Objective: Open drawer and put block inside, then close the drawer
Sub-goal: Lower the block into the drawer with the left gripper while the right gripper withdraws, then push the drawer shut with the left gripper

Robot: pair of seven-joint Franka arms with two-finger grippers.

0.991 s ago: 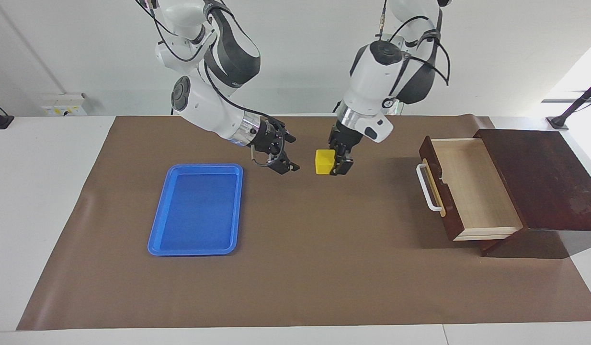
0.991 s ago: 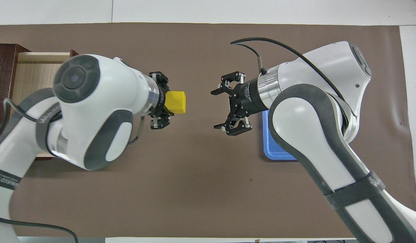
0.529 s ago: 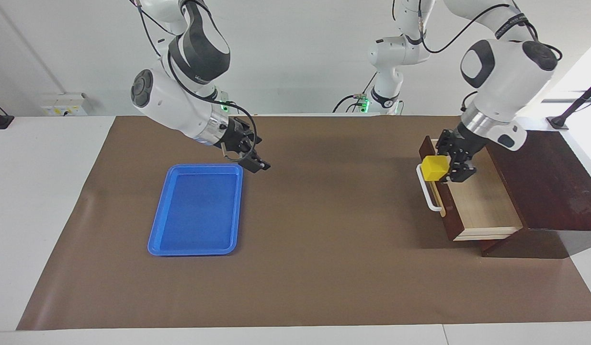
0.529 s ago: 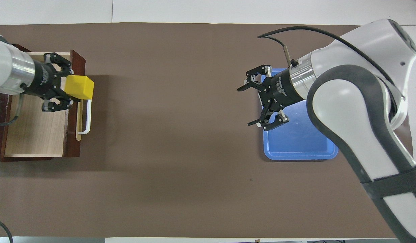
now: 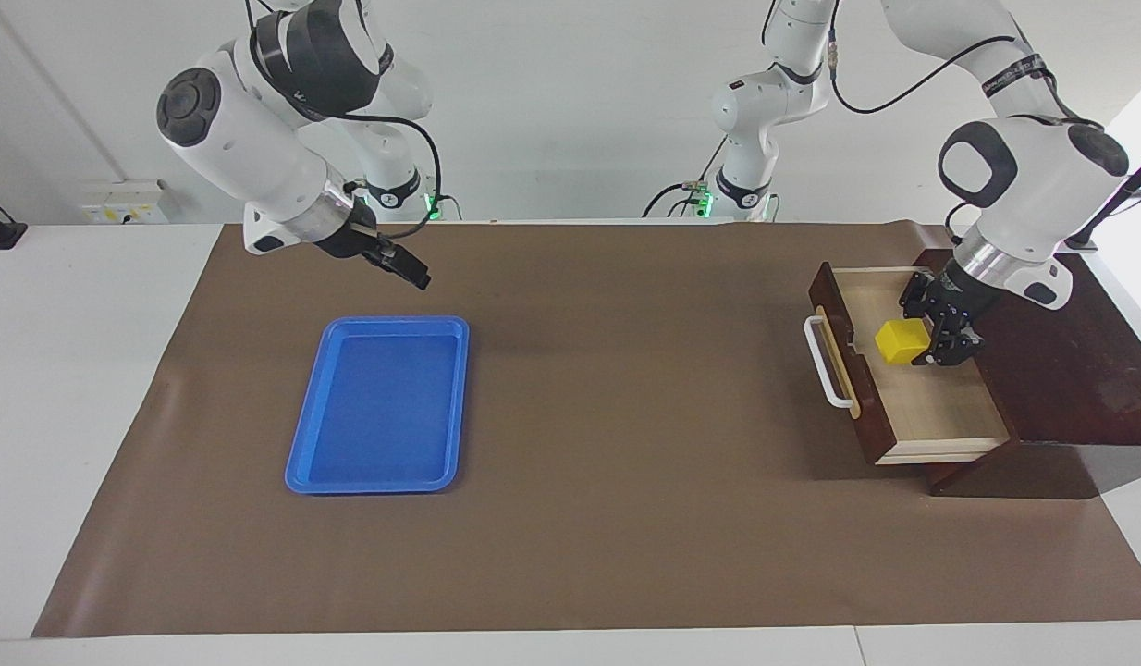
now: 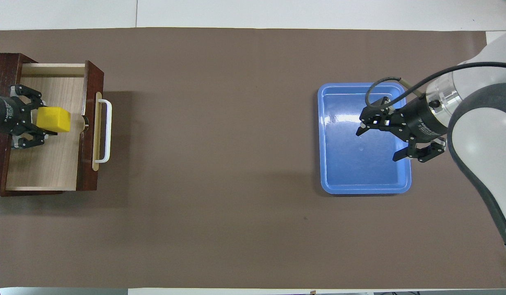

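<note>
The left end effector [image 5: 924, 344] was clamped on the yellow block [image 5: 901, 341], which hung over the pale inside of the pulled-out drawer [image 5: 940, 407], near the middle of its width and closer to the drawer front than to the dark box [image 5: 1051, 342]; whether the block touched the drawer floor could not be told. Half a second before, the same block had been over the drawer's front edge, just above the white handle [image 5: 825, 363], and a full second before it had been held over the bare brown mat [image 5: 626, 462] at the middle of the desk, so the left arm had carried it across toward its own end and in over the opening. The drawer itself had stayed open in the same place throughout. The right end effector [image 6: 394, 143] had its fingers spread wide and held nothing; in the overhead view it covered the blue tray [image 6: 339, 180], while the facing view showed it raised in the air over the mat just beside the tray's edge nearest the robots. A second earlier it had been close to the block at mid-desk, and it had since drawn back and risen toward the right arm's end. The tray had not moved.
</note>
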